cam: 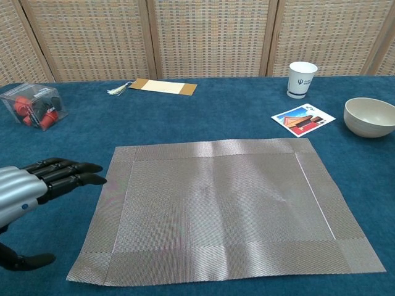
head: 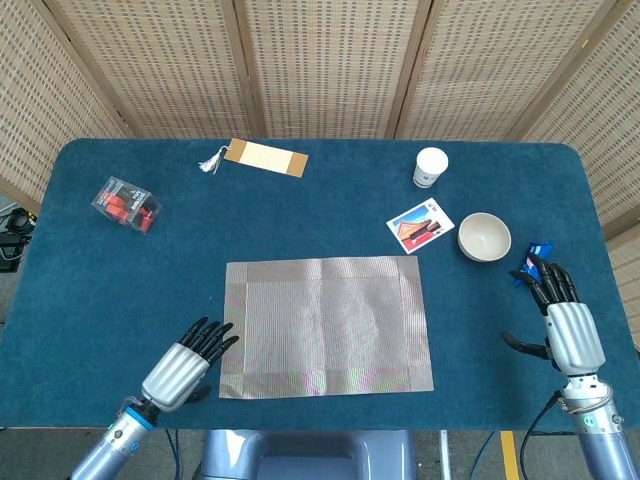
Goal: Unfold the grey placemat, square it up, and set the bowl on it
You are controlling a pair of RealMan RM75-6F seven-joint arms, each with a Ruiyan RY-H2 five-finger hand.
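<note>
- Fingers (cam: 68,174) of the left hand (head: 180,366) reach out straight and apart, holding nothing, just left of the grey placemat (head: 327,326).
- Right hand (head: 565,320) at the near right lies spread and empty.
- Placemat lies flat, unfolded and roughly squared; that step looks done.
- Bowl (head: 485,237) sits farther right, beside a picture card (head: 420,226); next, the right hand must grasp it and carry it left onto the mat.

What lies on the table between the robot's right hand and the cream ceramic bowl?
In the head view, a small blue object lies between the right hand and the cream ceramic bowl, just past the fingertips; what it is cannot be told. Otherwise only blue tablecloth.
</note>
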